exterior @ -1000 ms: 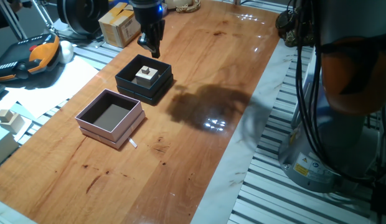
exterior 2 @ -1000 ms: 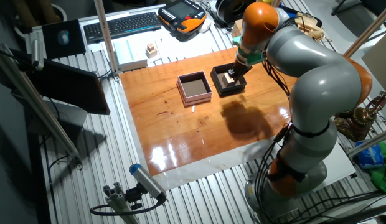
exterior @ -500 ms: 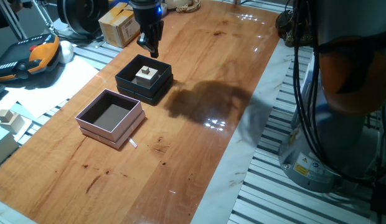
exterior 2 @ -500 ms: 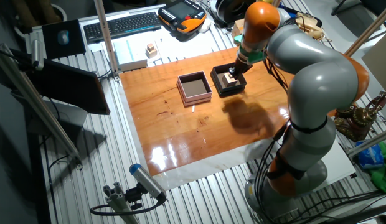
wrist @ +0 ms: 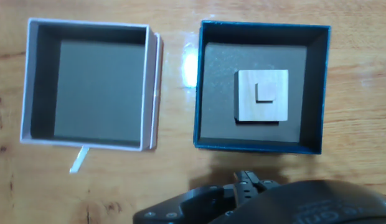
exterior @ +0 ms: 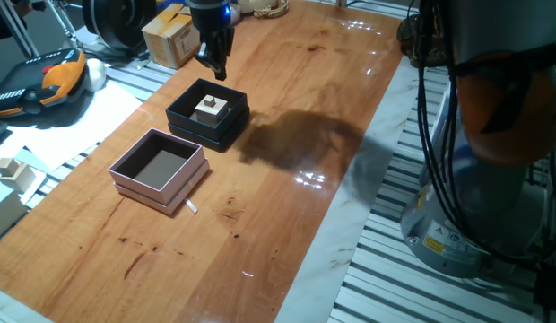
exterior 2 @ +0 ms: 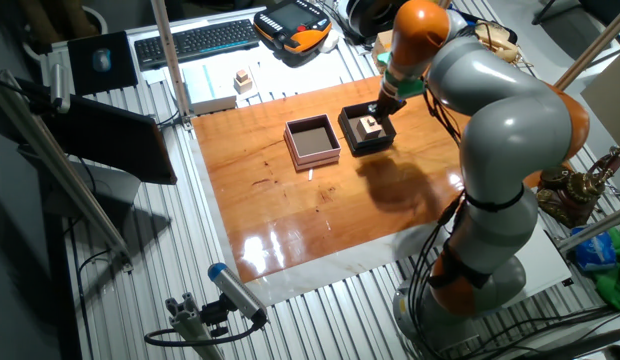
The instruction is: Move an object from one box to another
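The object, a small pale wooden cube (exterior: 209,109) (exterior 2: 371,125) (wrist: 261,96), rests in the middle of the black box (exterior: 193,131) (exterior 2: 352,136) (wrist: 314,93). Just left of it in the hand view stands the pink box (exterior: 158,185) (exterior 2: 291,146) (wrist: 87,146), its dark inside holding nothing. My gripper (exterior: 215,65) (exterior 2: 383,105) hangs above the far edge of the black box, not touching the cube. Its fingers look pressed together with nothing between them. In the hand view only the gripper (wrist: 250,182) tip and dark body show at the bottom edge.
A small white strip (exterior: 190,207) (wrist: 79,160) lies on the wood by the pink box. Off the table's left side are a pair of pale blocks (exterior: 11,170) (exterior 2: 243,78), a cardboard box (exterior: 170,34) and an orange-black pendant (exterior: 54,76).
My gripper has stayed about level and drifted toward the far side of the black box. The cube and both boxes have not moved.
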`<state>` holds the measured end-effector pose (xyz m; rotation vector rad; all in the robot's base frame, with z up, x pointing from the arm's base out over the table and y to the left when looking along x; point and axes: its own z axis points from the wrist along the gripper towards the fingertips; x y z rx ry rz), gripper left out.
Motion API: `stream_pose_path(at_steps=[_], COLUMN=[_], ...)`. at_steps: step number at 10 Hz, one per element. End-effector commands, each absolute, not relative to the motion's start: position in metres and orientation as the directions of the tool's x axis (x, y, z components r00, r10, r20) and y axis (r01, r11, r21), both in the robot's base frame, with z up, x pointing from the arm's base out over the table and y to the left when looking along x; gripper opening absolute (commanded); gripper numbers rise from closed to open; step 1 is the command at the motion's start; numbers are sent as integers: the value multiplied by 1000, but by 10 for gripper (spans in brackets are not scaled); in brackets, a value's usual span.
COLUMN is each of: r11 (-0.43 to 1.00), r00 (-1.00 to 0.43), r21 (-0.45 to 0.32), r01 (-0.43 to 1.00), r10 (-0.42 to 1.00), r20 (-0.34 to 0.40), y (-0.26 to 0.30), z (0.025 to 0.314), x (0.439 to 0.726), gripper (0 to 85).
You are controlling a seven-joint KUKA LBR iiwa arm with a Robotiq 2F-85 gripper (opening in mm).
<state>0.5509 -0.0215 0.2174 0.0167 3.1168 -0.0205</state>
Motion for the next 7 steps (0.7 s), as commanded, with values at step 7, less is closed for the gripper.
stream_pose_path(at_steps=[7], r11=[997], r00=[-998], r21=[37], r01=[67], r10=[67], r20=[-5], y=[-26], z=[213], x=[566], gripper=[0])
